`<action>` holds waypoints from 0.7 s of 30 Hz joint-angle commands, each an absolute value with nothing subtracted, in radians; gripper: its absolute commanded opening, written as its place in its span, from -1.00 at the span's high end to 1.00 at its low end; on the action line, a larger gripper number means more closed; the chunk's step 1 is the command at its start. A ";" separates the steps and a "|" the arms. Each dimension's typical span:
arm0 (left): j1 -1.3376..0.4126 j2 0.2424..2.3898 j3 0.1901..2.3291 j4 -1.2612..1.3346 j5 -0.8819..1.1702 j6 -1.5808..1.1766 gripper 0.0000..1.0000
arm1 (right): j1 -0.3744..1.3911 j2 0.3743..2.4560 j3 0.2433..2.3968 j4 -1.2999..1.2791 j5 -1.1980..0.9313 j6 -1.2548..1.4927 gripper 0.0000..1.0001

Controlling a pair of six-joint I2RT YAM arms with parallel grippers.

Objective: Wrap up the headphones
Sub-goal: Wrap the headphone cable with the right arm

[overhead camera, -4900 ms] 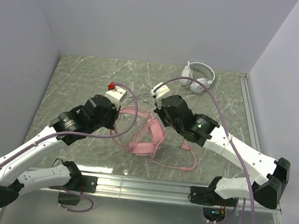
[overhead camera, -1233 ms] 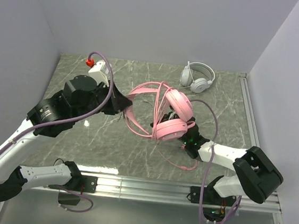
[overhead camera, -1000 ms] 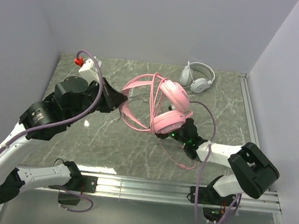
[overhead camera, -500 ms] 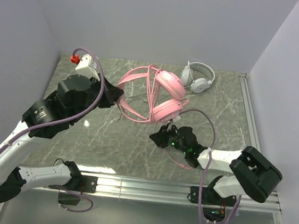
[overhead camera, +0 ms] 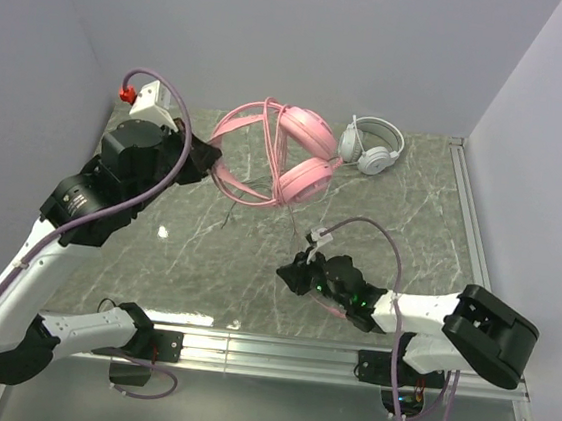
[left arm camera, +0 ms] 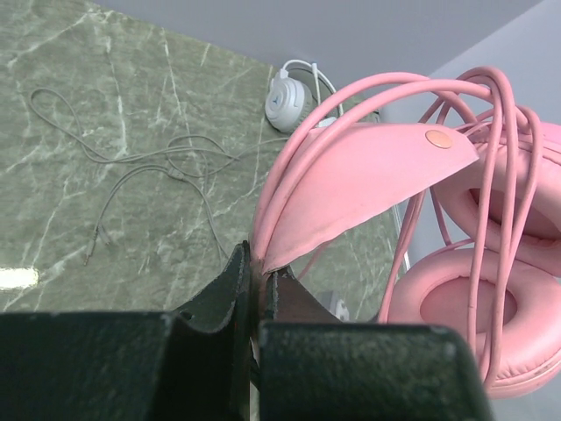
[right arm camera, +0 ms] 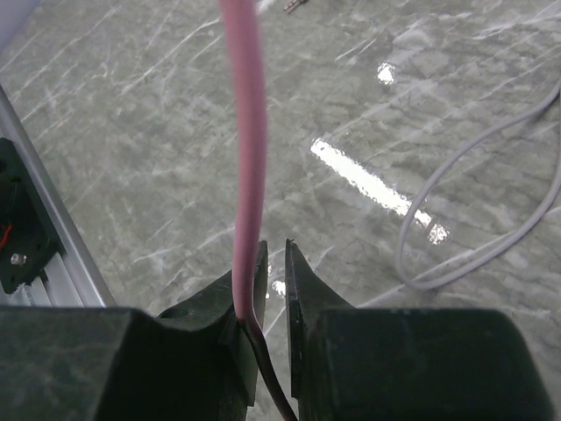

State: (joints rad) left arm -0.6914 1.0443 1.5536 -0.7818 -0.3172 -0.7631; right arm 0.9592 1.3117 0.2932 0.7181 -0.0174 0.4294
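My left gripper [overhead camera: 209, 158] is shut on the headband of the pink headphones [overhead camera: 277, 155] and holds them in the air over the back of the table. In the left wrist view its jaws [left arm camera: 259, 263] pinch the middle of the band, with pink cable looped over the band and ear cups [left arm camera: 469, 316]. My right gripper [overhead camera: 287, 271] is low near the front, shut on the pink cable [right arm camera: 248, 158], which runs taut up to the headset [overhead camera: 292, 234]. The white/grey headphones [overhead camera: 373, 145] lie at the back right, and their thin grey cable [left arm camera: 158, 162] sprawls on the table.
A metal rail [overhead camera: 267, 345] runs along the near edge; it also shows in the right wrist view [right arm camera: 35, 237]. A light grey cable [right arm camera: 491, 237] curves over the table right of the right gripper. Walls close in the back and both sides.
My left gripper has lifted the pink headphones up and toward the back left. My right gripper has drawn away toward the near edge, and the pink cable now runs taut between them.
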 commanded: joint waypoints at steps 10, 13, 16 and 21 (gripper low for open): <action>-0.551 1.063 1.618 -0.626 -0.193 -0.790 0.99 | 1.071 1.233 0.278 0.655 0.160 0.433 0.67; -0.528 1.080 1.640 -0.635 -0.173 -0.787 0.99 | 1.094 1.221 0.267 0.655 0.179 0.442 0.66; -0.512 1.094 1.655 -0.637 -0.163 -0.779 0.99 | 1.114 1.210 0.258 0.647 0.199 0.451 0.65; -0.496 1.104 1.652 -0.637 -0.175 -0.776 0.99 | 1.147 1.177 0.235 0.634 0.233 0.483 0.76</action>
